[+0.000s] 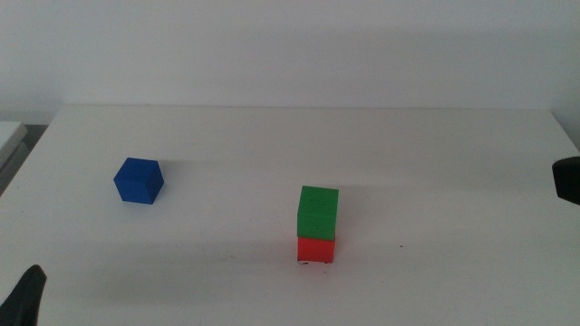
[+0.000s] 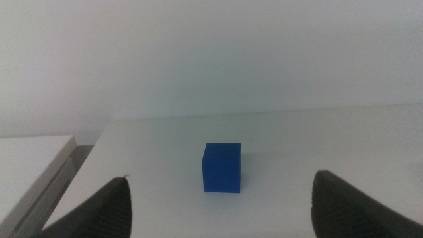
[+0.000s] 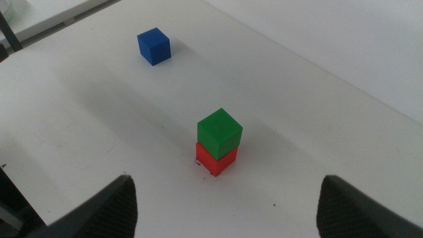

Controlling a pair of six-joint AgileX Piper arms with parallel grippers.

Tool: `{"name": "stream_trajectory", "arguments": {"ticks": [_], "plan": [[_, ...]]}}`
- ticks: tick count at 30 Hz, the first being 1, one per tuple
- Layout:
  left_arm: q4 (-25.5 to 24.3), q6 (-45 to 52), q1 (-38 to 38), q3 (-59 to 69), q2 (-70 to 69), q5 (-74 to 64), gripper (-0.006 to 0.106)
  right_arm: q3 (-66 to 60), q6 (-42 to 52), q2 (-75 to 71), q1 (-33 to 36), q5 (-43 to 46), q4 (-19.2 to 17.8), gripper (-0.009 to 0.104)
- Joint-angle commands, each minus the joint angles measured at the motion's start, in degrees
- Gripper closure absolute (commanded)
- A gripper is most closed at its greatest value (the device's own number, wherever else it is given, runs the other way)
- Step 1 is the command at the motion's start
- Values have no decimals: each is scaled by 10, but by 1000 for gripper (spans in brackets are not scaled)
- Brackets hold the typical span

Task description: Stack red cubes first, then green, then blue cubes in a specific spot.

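Jaws of the left gripper (image 2: 218,205) stand wide apart with nothing between them, and the blue cube (image 2: 221,168) sits on the white table (image 2: 330,142) ahead of that gap, not touched by either jaw. In the middle view this gripper (image 1: 25,294) shows only as a dark tip at the bottom left corner, well apart from the blue cube (image 1: 139,180), which rests alone on the left part of the table (image 1: 435,145), turned a little so that 1 corner faces the camera.

The right gripper (image 3: 225,205) is also spread wide and holds nothing; in the middle view a dark part of its arm shows at the right edge. Ahead of its jaws stands a stack of 2: the green cube (image 3: 219,130) sits on top of the red cube (image 3: 216,160), its edges slightly turned against those of the red one. In the middle view the green cube (image 1: 318,213) and red cube (image 1: 315,250) stand right of centre, well apart from the blue cube (image 3: 154,45).
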State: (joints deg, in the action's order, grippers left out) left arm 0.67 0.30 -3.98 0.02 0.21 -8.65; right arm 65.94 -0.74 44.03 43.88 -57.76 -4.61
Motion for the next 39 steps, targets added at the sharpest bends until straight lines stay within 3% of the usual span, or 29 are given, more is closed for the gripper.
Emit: {"name": "stream_trajectory", "arguments": {"ticks": [1,8,18,23,29,39], "plan": [[2,4,1,0,-2,7,9,-4,1,-2,1,5,-7,15],[2,4,9,-31,31,-63,9,-4,1,-2,1,6,-6,15],[28,31,35,-402,402,-364,9,-4,1,-2,1,6,-6,15],[41,-32,35,-486,520,-405,9,-4,1,-2,1,6,-6,15],[68,-30,35,-548,655,-401,9,-4,1,-2,1,6,-6,15],[11,26,35,-701,875,-418,9,-4,1,-2,1,6,-6,15]]}}
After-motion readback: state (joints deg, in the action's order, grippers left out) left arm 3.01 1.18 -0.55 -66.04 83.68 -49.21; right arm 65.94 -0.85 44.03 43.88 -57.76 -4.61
